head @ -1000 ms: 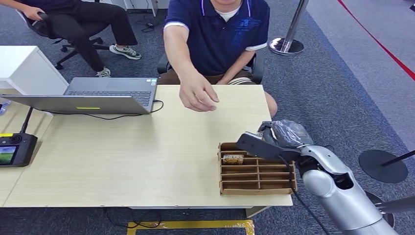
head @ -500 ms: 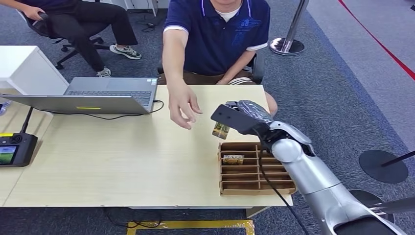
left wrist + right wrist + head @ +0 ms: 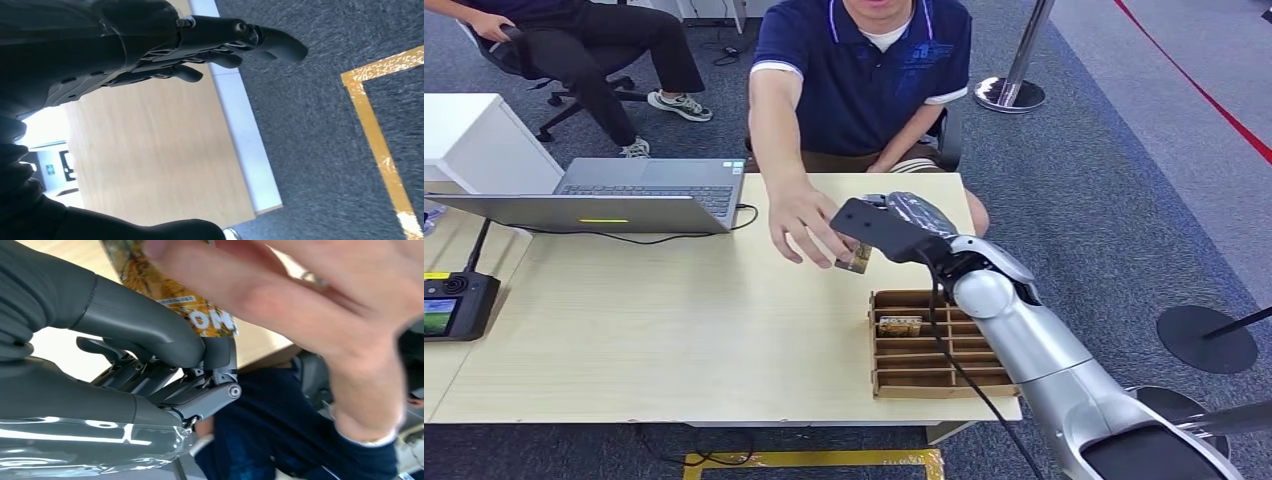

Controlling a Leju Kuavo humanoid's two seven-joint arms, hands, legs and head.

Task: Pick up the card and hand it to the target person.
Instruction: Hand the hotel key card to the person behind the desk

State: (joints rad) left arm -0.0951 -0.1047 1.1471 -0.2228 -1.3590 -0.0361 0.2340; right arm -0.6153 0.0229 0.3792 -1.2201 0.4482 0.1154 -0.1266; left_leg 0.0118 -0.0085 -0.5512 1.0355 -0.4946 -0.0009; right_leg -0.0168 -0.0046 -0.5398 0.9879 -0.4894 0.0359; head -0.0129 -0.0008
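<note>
Grey carpet [image 3: 1114,190], pale wooden table [image 3: 674,320] (laptop [image 3: 639,195] open), possibly a stanchion base [image 3: 1009,95].

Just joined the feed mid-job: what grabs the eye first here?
The handover: the right hand holds the card out over the table's far side, and the seated person's hand is closing on it. Next, the wooden slotted tray near the table's front right corner, one card inside.

1. Card [image 3: 182,302]: orange-yellow leafy print, white lettering
2. Right hand [image 3: 894,225]: dark grey, on a silver arm
3. Person's shirt [image 3: 864,70]: navy, white-trimmed collar and sleeves
4. Table [image 3: 674,320]: pale wood grain
5. Slotted tray [image 3: 944,350]: brown
6. Laptop [image 3: 624,195]: grey
7. Carpet [image 3: 1104,180]: blue-grey, with a red line
</note>
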